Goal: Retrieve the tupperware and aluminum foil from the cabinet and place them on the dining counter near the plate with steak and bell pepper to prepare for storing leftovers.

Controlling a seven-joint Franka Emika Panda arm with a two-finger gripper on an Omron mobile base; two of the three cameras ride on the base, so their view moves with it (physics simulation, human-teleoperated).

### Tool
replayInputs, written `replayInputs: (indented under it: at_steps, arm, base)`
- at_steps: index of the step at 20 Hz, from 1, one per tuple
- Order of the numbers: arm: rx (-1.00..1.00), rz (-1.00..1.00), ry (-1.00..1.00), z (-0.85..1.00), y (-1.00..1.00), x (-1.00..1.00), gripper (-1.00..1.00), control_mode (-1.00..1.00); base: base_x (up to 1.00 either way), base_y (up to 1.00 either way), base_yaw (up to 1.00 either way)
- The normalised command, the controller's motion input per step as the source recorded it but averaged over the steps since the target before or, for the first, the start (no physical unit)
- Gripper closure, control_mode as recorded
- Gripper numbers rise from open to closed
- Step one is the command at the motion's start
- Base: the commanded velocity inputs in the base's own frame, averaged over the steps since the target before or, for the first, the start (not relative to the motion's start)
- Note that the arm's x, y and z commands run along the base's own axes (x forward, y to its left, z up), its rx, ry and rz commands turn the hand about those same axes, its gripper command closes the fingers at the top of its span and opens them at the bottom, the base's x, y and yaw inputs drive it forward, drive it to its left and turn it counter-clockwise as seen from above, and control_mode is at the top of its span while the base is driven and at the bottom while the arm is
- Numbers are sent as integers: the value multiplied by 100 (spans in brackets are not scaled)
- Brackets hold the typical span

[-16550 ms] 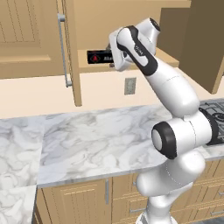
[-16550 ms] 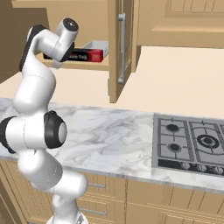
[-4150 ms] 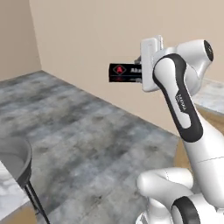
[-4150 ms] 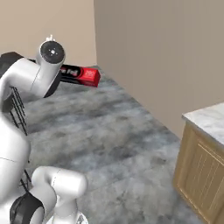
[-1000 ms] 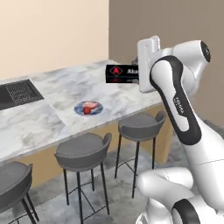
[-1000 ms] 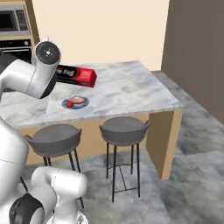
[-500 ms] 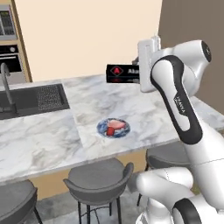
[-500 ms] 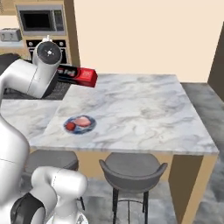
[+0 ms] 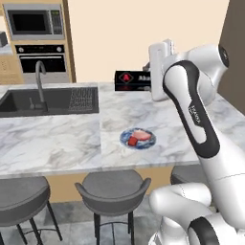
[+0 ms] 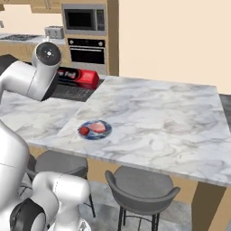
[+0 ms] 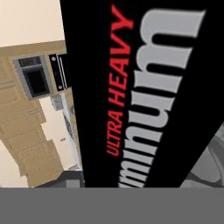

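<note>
My gripper is shut on the aluminum foil, a long black box with a red triangle logo, held level in the air above the dining counter. From the right base view its red end sticks out past my arm. Close up in the hand view, the aluminum foil shows white and red lettering and covers the fingertips. The plate with steak and bell pepper lies on the marble below and in front of the box, also seen as the plate. The tupperware is out of view, and the cabinet is on the far wall.
A black sink with a tall faucet is set into the counter's left part. Grey stools stand along the near edge. A microwave and an oven sit in the wood wall behind. Bare marble stretches right of the plate.
The base has moved, so the whole scene shifted: the counter, sink and plate now sit further right. The foil box stays in my gripper at the same height.
</note>
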Motion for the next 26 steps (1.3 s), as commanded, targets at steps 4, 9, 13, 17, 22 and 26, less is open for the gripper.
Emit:
replayInputs:
  at_steps: [4,9,13,17,22,26]
  arm:
    - [1,1,0,-15,-43,34,100,-100]
    - [0,-16,7,-24,-73,60,100,-100]
    - [0,-28,14,-24,-60,73,100,-100]
    - [1,-11,8,-27,-64,51,100,-100]
    - [4,36,0,-56,-99,-3,100,-100]
    - [0,60,2,-72,-95,-3,100,-100]
  base:
    - [15,-11,6]
    - [0,0,0]
    - [0,0,0]
    - [0,0,0]
    - [0,0,0]
    - [0,0,0]
